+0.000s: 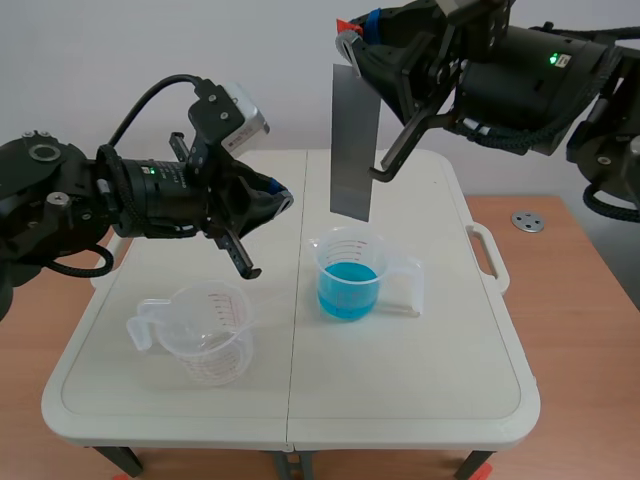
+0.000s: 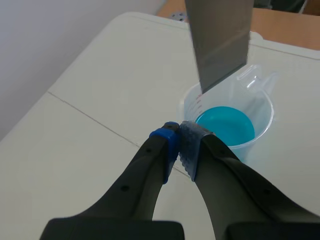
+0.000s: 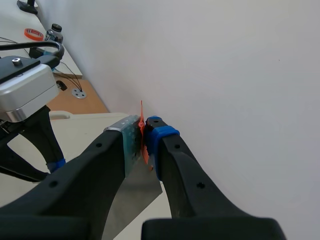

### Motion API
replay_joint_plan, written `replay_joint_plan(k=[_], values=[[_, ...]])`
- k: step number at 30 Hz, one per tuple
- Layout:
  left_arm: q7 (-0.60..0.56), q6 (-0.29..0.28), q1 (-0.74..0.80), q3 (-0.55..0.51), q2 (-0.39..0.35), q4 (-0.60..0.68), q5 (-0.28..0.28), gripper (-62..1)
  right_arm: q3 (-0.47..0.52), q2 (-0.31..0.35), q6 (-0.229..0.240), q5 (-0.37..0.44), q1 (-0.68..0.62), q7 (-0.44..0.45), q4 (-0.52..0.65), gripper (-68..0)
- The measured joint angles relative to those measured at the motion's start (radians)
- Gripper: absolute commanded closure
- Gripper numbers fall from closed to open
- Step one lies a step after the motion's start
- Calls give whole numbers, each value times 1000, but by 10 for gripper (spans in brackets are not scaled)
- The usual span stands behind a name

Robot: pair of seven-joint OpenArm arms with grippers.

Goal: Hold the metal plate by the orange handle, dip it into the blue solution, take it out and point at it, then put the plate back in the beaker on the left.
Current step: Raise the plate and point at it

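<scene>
Your right pincer (image 3: 144, 135) is clenched on the orange handle (image 3: 142, 120). The metal plate (image 1: 354, 140) hangs straight down beneath its fingertips, clear of the liquid. Directly under the plate's lower edge sits the filled beaker (image 1: 365, 262) with the blue solution (image 1: 347, 285); the edge is above the rim and does not touch it.

Your left pincer (image 1: 278, 197) is clenched on nothing, pads pressed together. Its tips aim at the plate's lower part from near by, with a gap between. That reads to me as the pointing step.

To do it well, bring the closed left tips close to the plate's face without contact, because a nudge would likely swing a thin sheet held only at its top. Hold the right pincer steady, with the plate over the filled beaker so any drips fall back in. I cannot tell whether the plate is wet.

The empty beaker (image 1: 205, 335) stands beneath and a little to the near side of the left pincer's tips, well apart from the plate, so that arm will probably need to clear out before the plate goes there
</scene>
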Motion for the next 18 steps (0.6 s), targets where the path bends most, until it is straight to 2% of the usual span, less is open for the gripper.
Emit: replay_joint_plan(k=[4, 8, 18], values=[[7, -18, 0, 0, 8, 0, 0, -13, 0, 0, 0, 0, 0, 0, 0, -13], [8, -16, 0, 4, 17, 0, 46, -13, 2, 0, 0, 0, 0, 0, 0, -13], [7, -16, 0, 4, 46, 0, 84, -13, 13, 0, 0, 19, 0, 0, 0, -13]])
